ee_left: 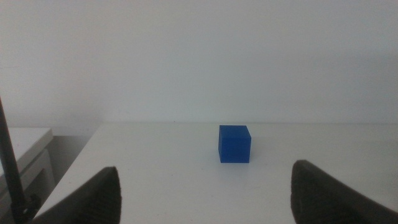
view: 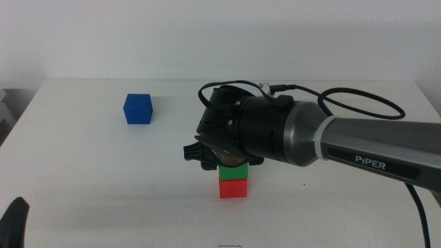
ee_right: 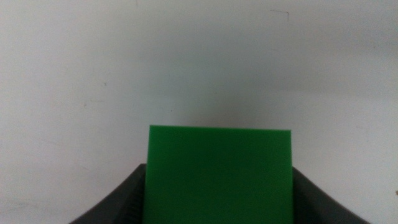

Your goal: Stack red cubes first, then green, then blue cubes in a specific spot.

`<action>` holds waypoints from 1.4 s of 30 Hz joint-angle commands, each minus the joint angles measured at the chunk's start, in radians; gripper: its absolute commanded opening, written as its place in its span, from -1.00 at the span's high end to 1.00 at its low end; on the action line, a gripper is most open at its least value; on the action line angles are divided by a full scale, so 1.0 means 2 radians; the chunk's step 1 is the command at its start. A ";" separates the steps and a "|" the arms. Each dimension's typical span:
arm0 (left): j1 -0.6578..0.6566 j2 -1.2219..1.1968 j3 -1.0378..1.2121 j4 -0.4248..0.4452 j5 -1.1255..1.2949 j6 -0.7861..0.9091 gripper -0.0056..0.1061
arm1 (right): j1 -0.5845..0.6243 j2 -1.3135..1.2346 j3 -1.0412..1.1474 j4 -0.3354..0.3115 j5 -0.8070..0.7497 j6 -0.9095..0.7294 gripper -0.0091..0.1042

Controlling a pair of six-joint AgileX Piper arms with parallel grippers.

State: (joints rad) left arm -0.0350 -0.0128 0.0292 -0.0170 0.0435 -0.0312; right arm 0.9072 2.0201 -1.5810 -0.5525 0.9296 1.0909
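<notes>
Green cube on red, right gripper clamped on it; blue cube apart at the far left.

Nearest us, we noted the left gripper [view: 15, 220] waiting at the bottom left edge of the table [view: 83, 179], its dark jaws standing wide apart with nothing between them. Past it, the red cube [view: 233, 188] sat on the matte white tabletop with the green cube [view: 233, 171] resting on top of it. The right gripper [view: 231, 164] came in from the right, jaws closed against the green cube's sides; its bulky black wrist hid most of that cube from above. Farther back and to the left, the blue cube [view: 138, 108] stood alone, well apart from the stack, plain-faced and sharp-edged.
</notes>
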 commanded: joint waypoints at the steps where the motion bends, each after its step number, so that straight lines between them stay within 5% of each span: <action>1: -0.001 -0.010 -0.001 -0.006 -0.042 -0.004 -0.78 | 0.000 -0.024 -0.011 -0.013 0.001 -0.008 0.60; 5: -0.001 -0.010 -0.001 -0.006 -0.042 -0.004 -0.78 | 0.000 -0.024 -0.011 -0.012 0.001 -0.008 0.24; 6: -0.001 -0.010 -0.001 -0.006 -0.042 -0.004 -0.78 | 0.000 -0.024 -0.011 -0.010 0.001 -0.008 -0.15; 11: -0.001 -0.010 -0.001 -0.006 -0.042 -0.004 -0.78 | 0.003 -0.034 -0.012 -0.011 0.002 -0.008 -0.61; 21: -0.001 -0.010 -0.001 -0.006 -0.042 -0.004 -0.78 | 0.011 -0.172 -0.007 -0.009 0.077 -0.080 -0.78; 32: -0.001 -0.010 -0.001 -0.006 -0.042 -0.004 -0.78 | -0.070 -0.415 0.173 0.107 -0.019 -0.345 -0.78; 42: -0.001 -0.010 -0.001 -0.006 -0.042 -0.004 -0.78 | -0.152 -0.612 0.292 0.301 -0.066 -0.606 -0.78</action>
State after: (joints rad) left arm -0.0350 -0.0128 0.0292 -0.0170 0.0435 -0.0312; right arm 0.6164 0.8396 -0.9856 0.0000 0.8822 -0.0477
